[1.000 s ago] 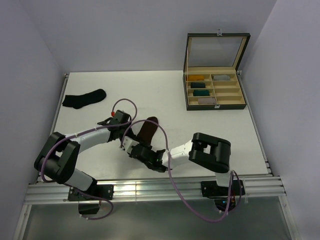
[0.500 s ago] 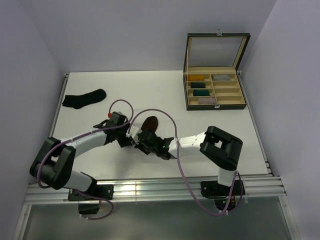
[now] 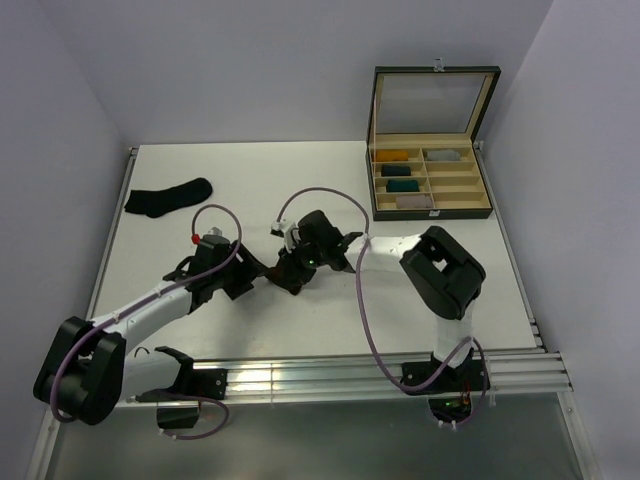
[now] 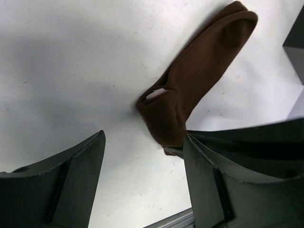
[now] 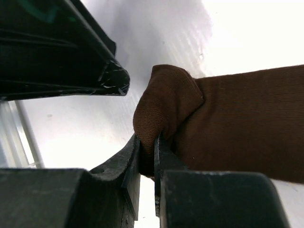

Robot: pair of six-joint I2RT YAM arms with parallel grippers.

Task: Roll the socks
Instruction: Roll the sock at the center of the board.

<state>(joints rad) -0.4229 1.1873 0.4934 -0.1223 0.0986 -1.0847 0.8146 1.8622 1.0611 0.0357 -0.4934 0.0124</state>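
Released, my left gripper now gapes wide beside the brown sock. My right gripper pinches its folded end.

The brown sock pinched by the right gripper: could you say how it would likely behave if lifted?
The brown sock would probably droop limply, since its fabric bunches where the right gripper pinches it. It looks light, and the knit texture should resist slipping.

We're seeing a divided case sitting far right on the white table, lid standing open, mustard bundle, grey bundle and teal bundle lying inside.
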